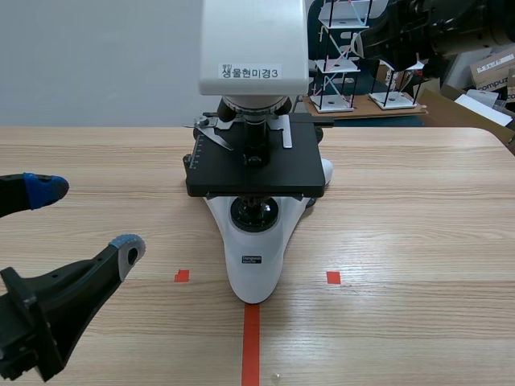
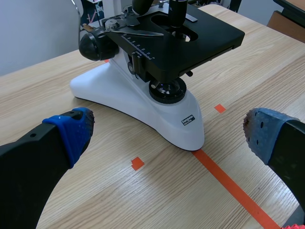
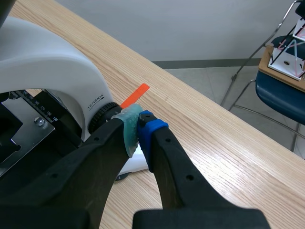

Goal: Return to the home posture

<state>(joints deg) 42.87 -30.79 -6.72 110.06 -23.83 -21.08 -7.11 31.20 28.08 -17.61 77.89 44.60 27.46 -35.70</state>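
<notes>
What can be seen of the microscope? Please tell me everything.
The microscope stands upright on the wooden table, its white curved base pointing toward the robot. The head is white too, with a printed label. The flat stage is black, with a scale and a metal clip; dark objectives hang above it and a round lens sits under it. A black knob is on its side. The open left pincer is apart from it; the shut right pincer is close beside its arm, contact unclear.
</notes>
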